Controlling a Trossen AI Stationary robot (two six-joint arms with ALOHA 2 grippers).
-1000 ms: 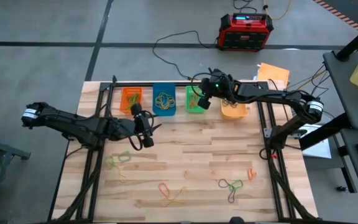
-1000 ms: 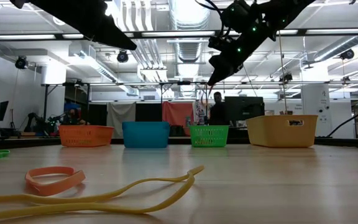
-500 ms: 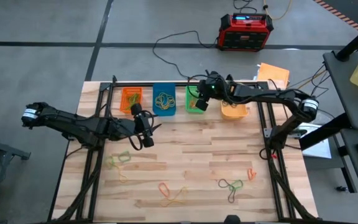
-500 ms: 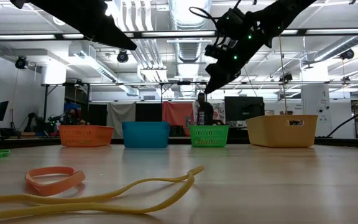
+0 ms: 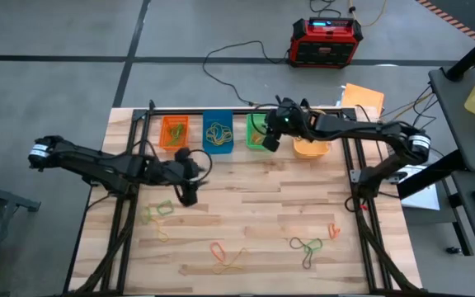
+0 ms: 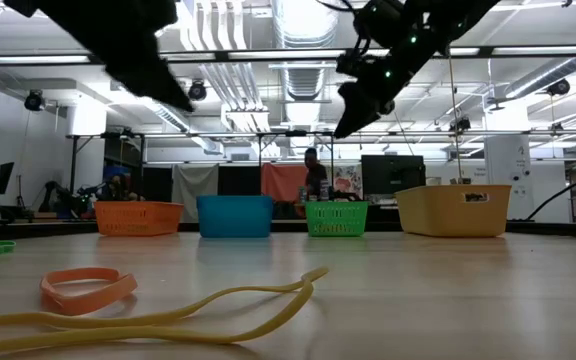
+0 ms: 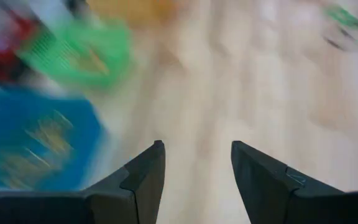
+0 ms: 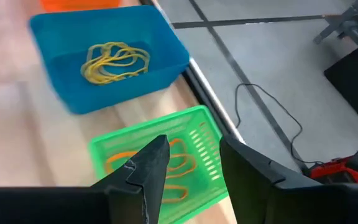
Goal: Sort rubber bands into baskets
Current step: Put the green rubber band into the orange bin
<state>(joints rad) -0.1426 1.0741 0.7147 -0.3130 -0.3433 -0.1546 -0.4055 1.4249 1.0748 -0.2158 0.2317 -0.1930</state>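
A pale wooden plank table (image 5: 254, 210) seen from above, with four small plastic baskets in a row along its far edge: an orange basket (image 5: 174, 131), a blue basket (image 5: 218, 132), a green slotted basket (image 5: 259, 132) and a slightly larger yellow-orange basket (image 5: 311, 145). The right gripper (image 5: 269, 140) hangs above the green basket, its two dark fingers (image 8: 146, 169) spread apart with nothing between them. In the right wrist view, orange-looking rubber bands (image 8: 179, 163) lie inside the green basket, and a tangle of yellow rubber bands (image 8: 112, 60) lies in the blue one. The left gripper (image 5: 186, 195) hovers over the table in front of the orange and blue baskets, fingers (image 7: 143, 177) parted and empty; its wrist view is smeared, so little else can be told there. More thin elastic loops lie loose on the near half of the table: a green and yellow cluster (image 5: 160, 213), an orange and yellow pair (image 5: 228, 257), a green and black cluster (image 5: 307, 246) and a small orange one (image 5: 334, 231). A red-and-black box (image 5: 326, 41) sits on the grey floor beyond the table; no writing on it or elsewhere is readable
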